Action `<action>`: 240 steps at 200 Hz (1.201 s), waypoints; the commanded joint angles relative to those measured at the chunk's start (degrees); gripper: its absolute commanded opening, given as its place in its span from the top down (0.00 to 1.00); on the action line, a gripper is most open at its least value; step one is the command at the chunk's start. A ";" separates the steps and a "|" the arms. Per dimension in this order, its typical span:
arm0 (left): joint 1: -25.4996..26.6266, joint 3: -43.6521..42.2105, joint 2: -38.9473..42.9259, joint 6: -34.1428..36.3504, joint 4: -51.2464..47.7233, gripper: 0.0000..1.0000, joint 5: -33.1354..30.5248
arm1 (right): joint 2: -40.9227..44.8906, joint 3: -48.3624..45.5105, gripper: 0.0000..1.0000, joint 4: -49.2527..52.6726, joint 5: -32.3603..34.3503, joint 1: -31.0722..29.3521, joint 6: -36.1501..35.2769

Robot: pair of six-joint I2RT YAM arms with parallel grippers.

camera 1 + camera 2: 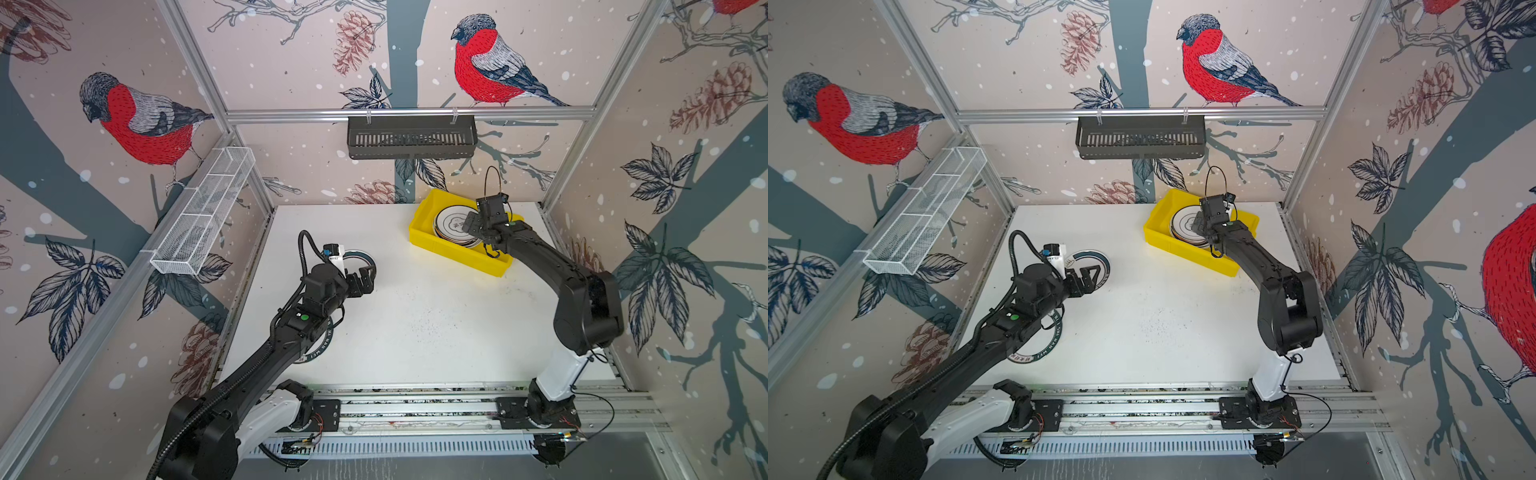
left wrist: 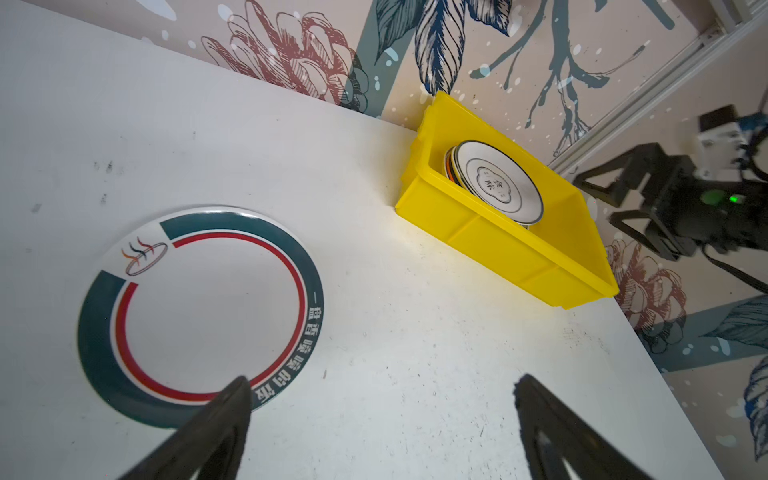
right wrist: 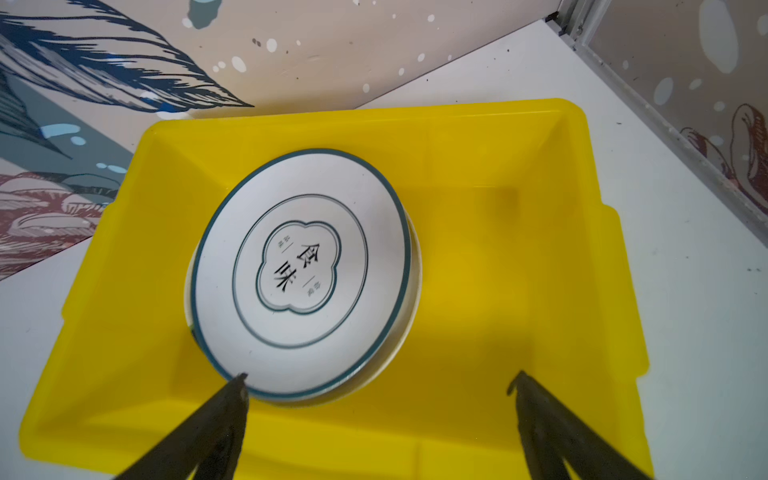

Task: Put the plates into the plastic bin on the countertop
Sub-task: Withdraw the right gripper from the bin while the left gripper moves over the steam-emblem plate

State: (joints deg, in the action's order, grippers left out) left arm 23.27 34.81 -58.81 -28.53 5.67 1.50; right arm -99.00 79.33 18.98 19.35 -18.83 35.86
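Stack of plates lay in bin, below right pincer, jaws apart, empty. 2 not yet binned on worktop: teal-rimmed plate just beneath left pincer, jaws apart; second plate behind it, under arm. Probably mostly done.

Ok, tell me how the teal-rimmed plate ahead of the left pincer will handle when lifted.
The teal-rimmed plate lies flat on the countertop, so the open left pincer probably has little edge to catch. Its glossy face suggests it may slip. It looks rigid and shallow, unlikely to bend or roll.
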 commanded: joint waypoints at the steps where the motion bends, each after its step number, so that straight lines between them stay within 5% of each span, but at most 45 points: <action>1: -0.86 0.41 -0.79 0.93 -2.54 0.02 -6.51 | 5.49 -6.09 0.00 -4.09 0.87 -1.15 -0.25; 57: -4.19 -0.43 -2.89 -1.39 -1.59 0.02 -12.18 | 18.70 -22.02 0.00 -6.45 1.15 -0.99 -3.22; 101: -6.36 0.77 -8.85 -5.91 -5.67 0.02 -18.81 | 32.01 -33.72 0.00 -10.30 -5.19 1.76 -6.85; 160: -11.01 2.37 -15.43 -7.88 -5.05 0.02 -12.70 | 46.94 -43.65 0.00 -11.49 -17.38 3.82 -4.39; 240: -11.75 7.05 -24.86 -9.38 -5.92 0.07 -10.82 | 49.34 -49.18 0.00 -10.40 -31.31 13.19 -3.84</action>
State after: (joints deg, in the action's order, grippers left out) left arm 11.70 41.19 -82.02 -35.99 -0.45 -11.27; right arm -50.24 30.72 9.74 -5.74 -6.66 31.40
